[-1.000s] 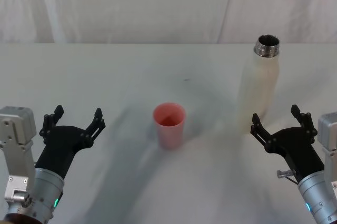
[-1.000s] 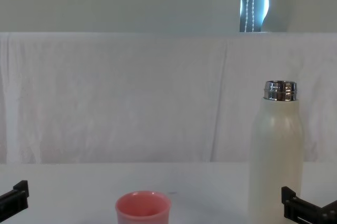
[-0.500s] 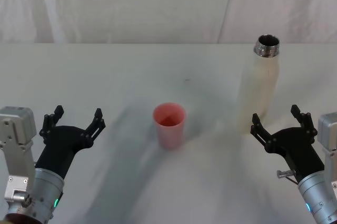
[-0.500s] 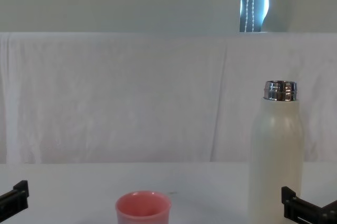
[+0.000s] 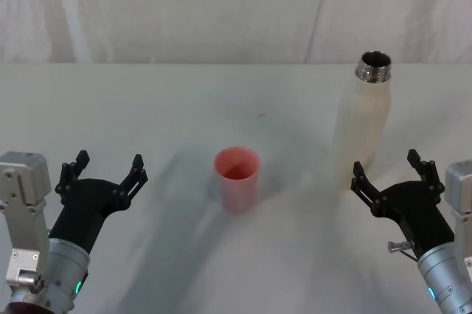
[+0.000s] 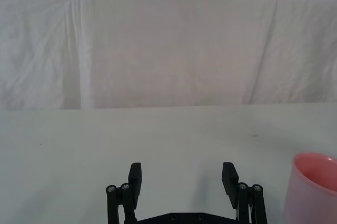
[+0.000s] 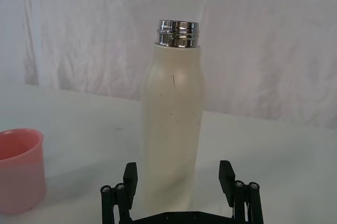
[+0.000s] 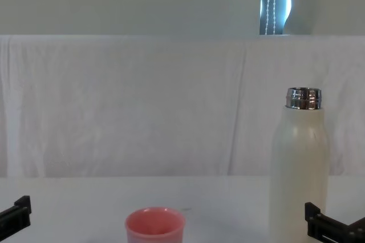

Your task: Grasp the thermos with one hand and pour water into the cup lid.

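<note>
On a white desk point(image 5: 147, 100), the right gripper point(image 5: 391, 174) waits with fingers spread just before the upright, uncapped thermos point(image 5: 363, 119), likely lined up to grasp it, the pink cup lid point(image 5: 237, 175) mid-desk, left gripper point(image 5: 103, 172) likewise spread, idle.

No text, label, brand, number or sign can be read anywhere. The thermos point(image 7: 172, 129) has a plain cream body with a few small dark specks that form no letters, and its chrome neck carries no marking. The cup lid point(image 5: 237, 176) is plain pink all round. The bare desk point(image 5: 147, 107) and the white drape behind it are unprinted.
</note>
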You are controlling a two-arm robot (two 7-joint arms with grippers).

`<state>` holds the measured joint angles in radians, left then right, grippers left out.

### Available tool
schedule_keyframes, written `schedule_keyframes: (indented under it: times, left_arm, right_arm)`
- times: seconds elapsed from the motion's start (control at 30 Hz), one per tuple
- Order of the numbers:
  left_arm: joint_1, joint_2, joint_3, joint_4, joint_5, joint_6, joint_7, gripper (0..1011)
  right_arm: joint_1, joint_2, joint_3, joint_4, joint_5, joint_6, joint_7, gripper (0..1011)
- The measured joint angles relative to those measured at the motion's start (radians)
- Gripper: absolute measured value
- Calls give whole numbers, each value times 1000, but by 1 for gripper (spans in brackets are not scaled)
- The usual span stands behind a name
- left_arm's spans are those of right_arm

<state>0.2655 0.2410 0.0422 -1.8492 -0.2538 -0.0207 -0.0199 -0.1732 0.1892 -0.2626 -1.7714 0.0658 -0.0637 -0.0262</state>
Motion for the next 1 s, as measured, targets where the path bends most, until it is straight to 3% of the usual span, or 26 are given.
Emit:
schedule_keyframes:
  times: [1.0]
  left_arm:
    - [0,0,0,0,0,0,0,1001]
  right_arm:
    - [0,0,0,0,0,0,0,1000]
